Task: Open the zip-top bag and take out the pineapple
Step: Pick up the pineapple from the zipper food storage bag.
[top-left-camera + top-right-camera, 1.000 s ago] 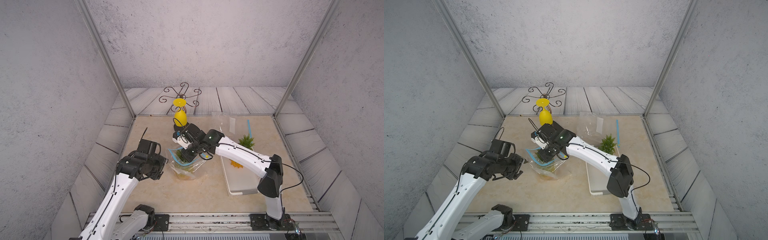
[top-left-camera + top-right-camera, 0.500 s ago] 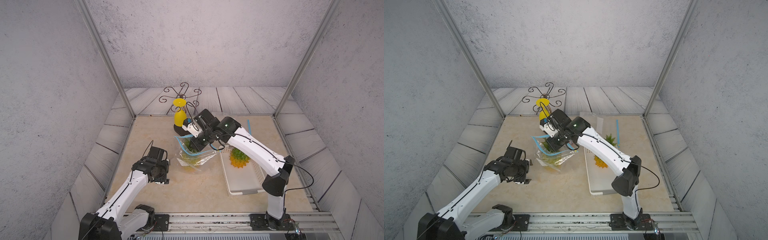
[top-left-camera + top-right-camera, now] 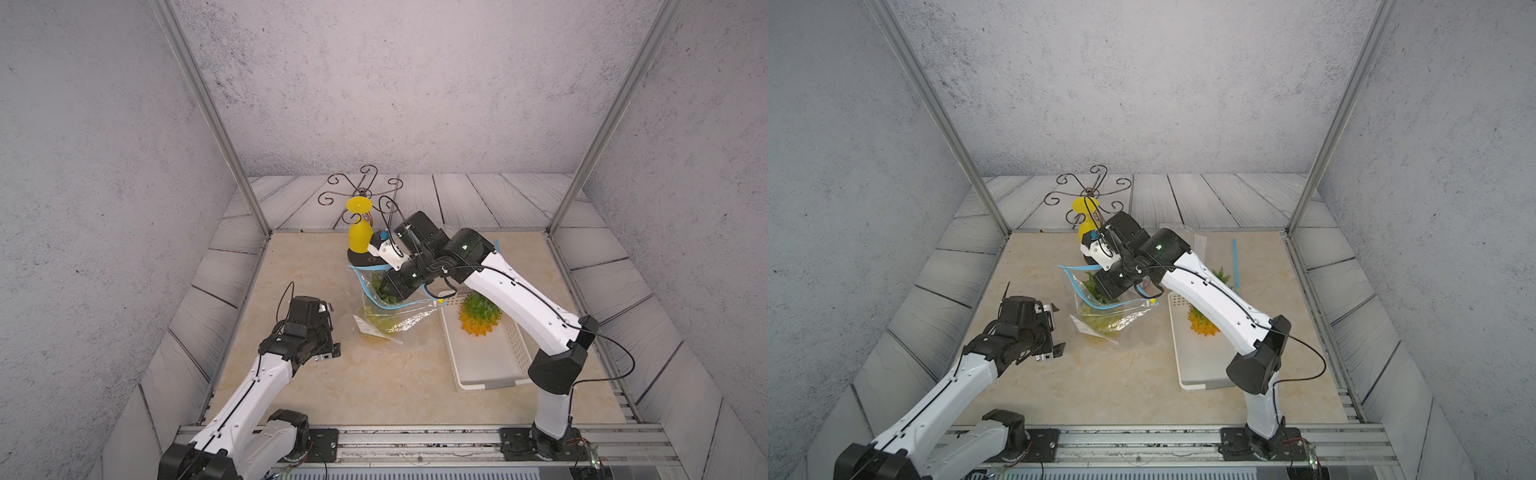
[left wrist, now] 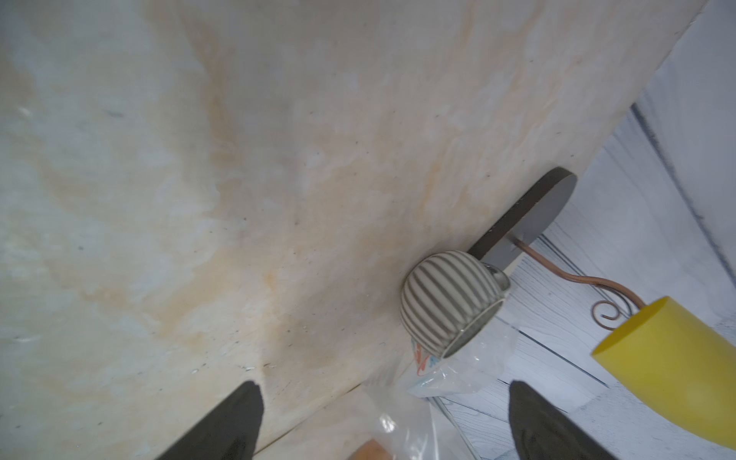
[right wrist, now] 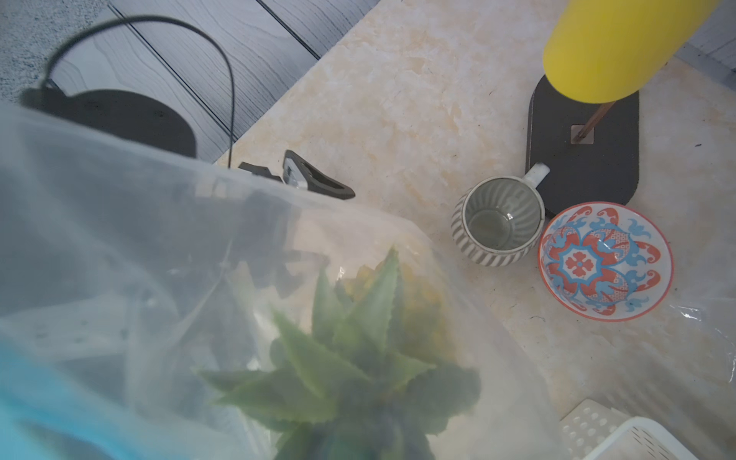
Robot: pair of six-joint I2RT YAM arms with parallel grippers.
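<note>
The left claw (image 3: 334,331) stands spread just above the table (image 3: 374,395). The right claw (image 3: 392,293) pinches the upper edge of the zip-top bag (image 3: 399,318), with the pineapple (image 5: 350,358) inside. The bag's white label (image 3: 365,327) is too small to read. The striped mug (image 5: 498,223) and patterned bowl (image 5: 605,261) stand empty. The white basket (image 3: 486,370) holds a second pineapple (image 3: 480,318).

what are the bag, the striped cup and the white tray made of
Zip-top bag: thin clear plastic film, glossy, creased, contents showing through.
Striped cup: likely glazed ceramic, shiny inside, ribbed outside.
White tray: probably moulded plastic, matte, perforated walls.
</note>
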